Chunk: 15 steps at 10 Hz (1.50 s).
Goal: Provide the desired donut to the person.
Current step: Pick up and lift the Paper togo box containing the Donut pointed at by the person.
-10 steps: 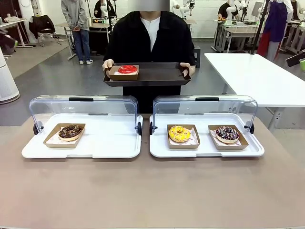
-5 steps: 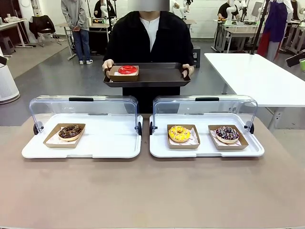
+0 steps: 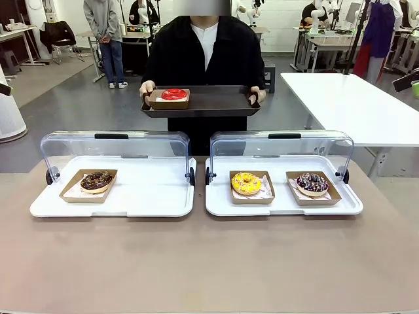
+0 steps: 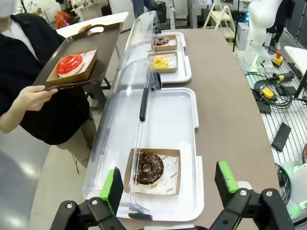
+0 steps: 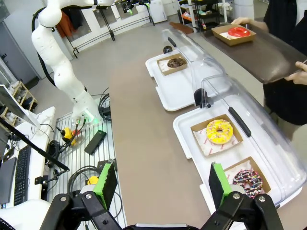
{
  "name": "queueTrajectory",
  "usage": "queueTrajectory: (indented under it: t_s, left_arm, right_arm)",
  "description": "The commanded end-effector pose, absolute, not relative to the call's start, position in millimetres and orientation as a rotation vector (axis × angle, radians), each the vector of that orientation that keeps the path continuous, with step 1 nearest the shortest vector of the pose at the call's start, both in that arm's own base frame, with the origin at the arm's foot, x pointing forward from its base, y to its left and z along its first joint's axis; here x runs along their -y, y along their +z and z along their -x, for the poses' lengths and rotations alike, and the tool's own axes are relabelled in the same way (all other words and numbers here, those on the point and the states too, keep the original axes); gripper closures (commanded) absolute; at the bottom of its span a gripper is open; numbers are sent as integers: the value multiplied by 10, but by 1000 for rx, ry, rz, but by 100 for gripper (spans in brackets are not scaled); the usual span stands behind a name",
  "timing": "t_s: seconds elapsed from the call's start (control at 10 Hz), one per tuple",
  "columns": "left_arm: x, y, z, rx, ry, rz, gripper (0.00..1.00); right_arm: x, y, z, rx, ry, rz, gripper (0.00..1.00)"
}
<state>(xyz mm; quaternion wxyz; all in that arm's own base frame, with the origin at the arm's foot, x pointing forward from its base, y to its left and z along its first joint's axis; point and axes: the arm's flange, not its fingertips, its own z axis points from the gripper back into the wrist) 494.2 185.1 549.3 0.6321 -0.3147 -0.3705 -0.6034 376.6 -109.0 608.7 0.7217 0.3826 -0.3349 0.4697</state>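
Note:
The person (image 3: 203, 52) stands across the table, both hands holding a dark tray (image 3: 216, 103). On its left end a red donut (image 3: 174, 94) lies in a cardboard boat. On the table a chocolate donut (image 3: 96, 180) sits in the left white case. A yellow donut (image 3: 246, 183) and a dark sprinkled donut (image 3: 312, 182) sit in the right case. My left gripper (image 4: 170, 184) hangs open off to the left of the left case, holding nothing. My right gripper (image 5: 161, 184) is open too, high up, well to the right of the right case.
Both white cases (image 3: 150, 199) (image 3: 281, 208) have their clear domed lids (image 3: 114, 147) (image 3: 281, 145) tipped up at the back. The brown table runs bare in front of them. A white table (image 3: 353, 104) stands at the far right.
The person's tray with the red donut has shifted very slightly. A dark shape at the picture's left edge has dropped lower. The donuts on the table are unmoved.

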Motion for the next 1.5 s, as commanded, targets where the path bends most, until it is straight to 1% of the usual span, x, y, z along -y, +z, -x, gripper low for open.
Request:
queueTrajectory:
  t_s: [0.0,1.4]
  left_arm:
    - [-1810,5466,-4914,843,-1364,696,0]
    - [-1846,5488,-4953,847,-1378,715,0]
  right_arm:
    - [1077,6093,-3770,750,1047,-857,0]
    - [1077,6093,-3770,750,1047,-857,0]
